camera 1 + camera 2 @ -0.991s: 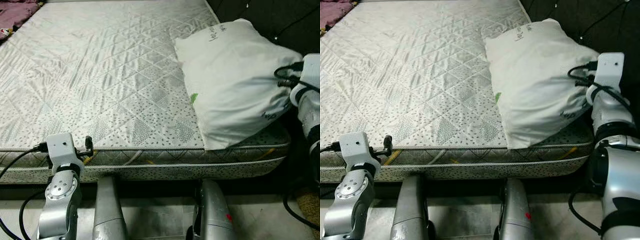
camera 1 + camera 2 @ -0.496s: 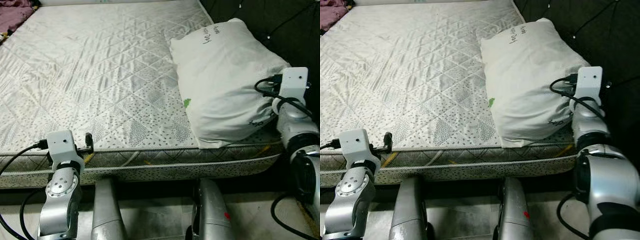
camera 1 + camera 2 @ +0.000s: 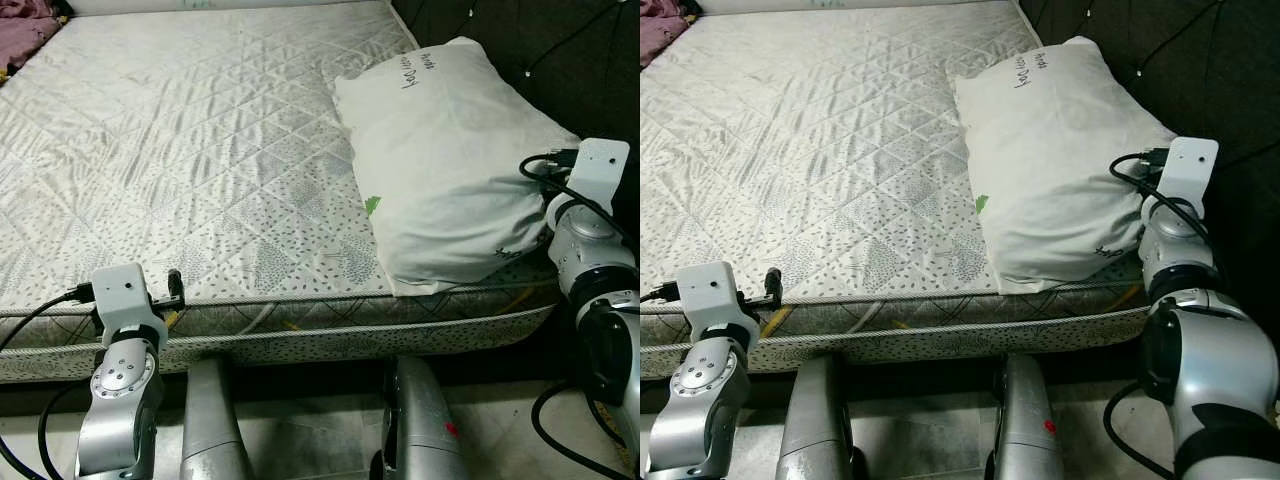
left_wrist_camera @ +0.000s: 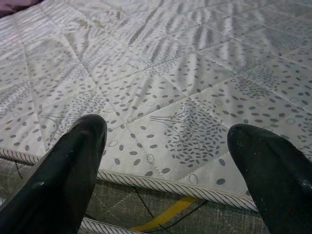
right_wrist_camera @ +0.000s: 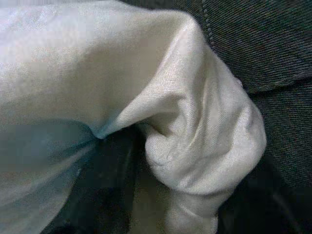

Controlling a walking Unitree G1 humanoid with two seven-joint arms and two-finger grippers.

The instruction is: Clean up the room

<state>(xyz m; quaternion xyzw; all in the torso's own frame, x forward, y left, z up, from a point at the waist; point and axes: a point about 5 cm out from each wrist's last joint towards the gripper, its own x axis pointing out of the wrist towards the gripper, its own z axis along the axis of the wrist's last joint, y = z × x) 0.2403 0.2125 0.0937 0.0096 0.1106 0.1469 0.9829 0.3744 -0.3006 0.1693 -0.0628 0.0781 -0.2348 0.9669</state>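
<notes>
On the bed's [image 3: 200, 180] right side, right gripper [image 3: 1145, 205] pinches the soft, light pillow's [image 3: 450, 170] near-right corner; left gripper's [image 4: 165, 161] fingers apart.

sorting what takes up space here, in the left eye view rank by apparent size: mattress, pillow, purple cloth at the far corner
1. mattress, by far the largest, spanning most of the view.
2. white pillow, lying on the mattress's right end.
3. purple cloth, smallest as seen, though it is cut off by the frame edge and farthest away, so its true size is unsure.

Pillow [image 3: 450, 170]: dark handwritten script, illegible.
</notes>
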